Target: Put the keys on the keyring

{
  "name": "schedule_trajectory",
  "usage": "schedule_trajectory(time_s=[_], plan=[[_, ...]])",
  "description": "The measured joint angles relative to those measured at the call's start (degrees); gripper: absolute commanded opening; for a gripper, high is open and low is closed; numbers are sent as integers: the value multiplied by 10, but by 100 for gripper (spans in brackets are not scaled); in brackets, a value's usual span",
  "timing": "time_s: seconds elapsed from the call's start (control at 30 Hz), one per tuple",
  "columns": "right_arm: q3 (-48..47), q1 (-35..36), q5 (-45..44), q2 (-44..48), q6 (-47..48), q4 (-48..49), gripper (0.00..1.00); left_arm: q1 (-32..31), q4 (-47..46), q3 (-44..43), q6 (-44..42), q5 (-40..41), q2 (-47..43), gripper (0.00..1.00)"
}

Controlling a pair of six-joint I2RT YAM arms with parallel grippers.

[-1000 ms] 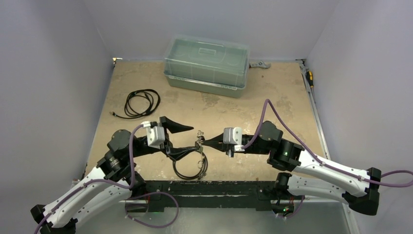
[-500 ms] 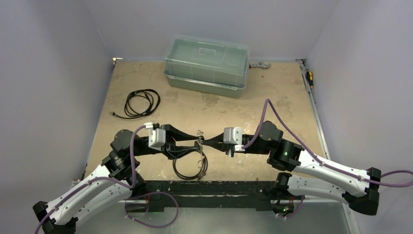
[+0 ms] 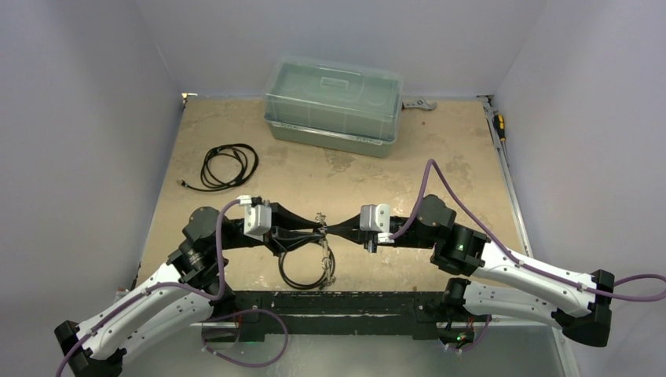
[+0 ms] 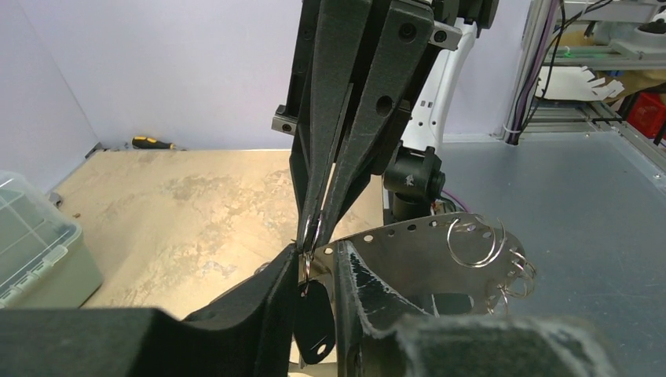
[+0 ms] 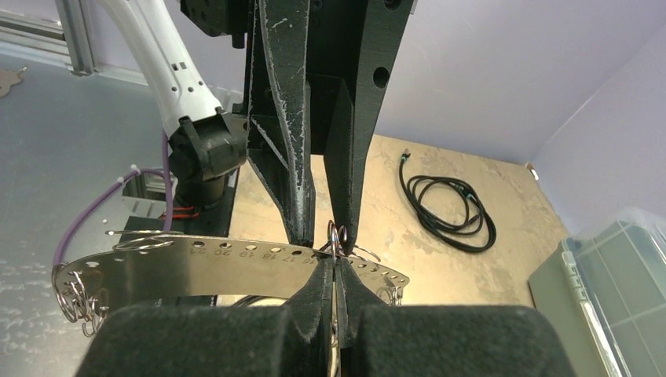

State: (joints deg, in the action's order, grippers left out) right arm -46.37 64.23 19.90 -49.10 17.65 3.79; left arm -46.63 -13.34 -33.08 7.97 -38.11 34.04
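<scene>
Keyring (image 5: 196, 267) reads as a curved, perforated silvery band, standing up over the right-hand side of the black hoop (image 3: 284, 280) that lies flat on the counter (image 3: 353, 173). Both tools meet tip to tip just past the hoop's far side, right at the band. Right tool (image 5: 337, 265) is clenched on a small split ring (image 5: 336, 234), holding it at the band's edge. My read: that fixes the ring so it can be worked through one of the holes. One black-headed key (image 4: 314, 326) dangles under that ring, between the left tool's (image 4: 316, 263) fingers. Those stand narrowly apart either side of it, and I can't tell if they actually press on it. Likely the left is there to steady key or band while the right threads. Spare rings (image 4: 479, 239) hang off the band's end.
</scene>
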Motion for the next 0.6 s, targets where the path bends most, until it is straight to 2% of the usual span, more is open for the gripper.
schedule_trajectory(time_s=[0.07, 0.2, 0.3, 0.37, 0.5, 0.53, 0.6], plan=[[0, 0, 0, 0, 0, -1, 0, 0, -2, 0, 0, 0, 1, 17], [0, 0, 0, -1, 0, -2, 0, 0, -3, 0, 0, 1, 1, 7], [0, 0, 1, -1, 0, -2, 0, 0, -3, 0, -1, 4, 1, 7], [0, 0, 1, -1, 0, -2, 0, 0, -3, 0, -1, 4, 1, 9], [0, 0, 1, -1, 0, -3, 0, 0, -2, 0, -1, 6, 2, 19], [0, 0, 1, -1, 0, -3, 0, 0, -2, 0, -1, 7, 3, 17], [0, 0, 1, -1, 0, -3, 0, 0, -2, 0, 0, 7, 5, 4]])
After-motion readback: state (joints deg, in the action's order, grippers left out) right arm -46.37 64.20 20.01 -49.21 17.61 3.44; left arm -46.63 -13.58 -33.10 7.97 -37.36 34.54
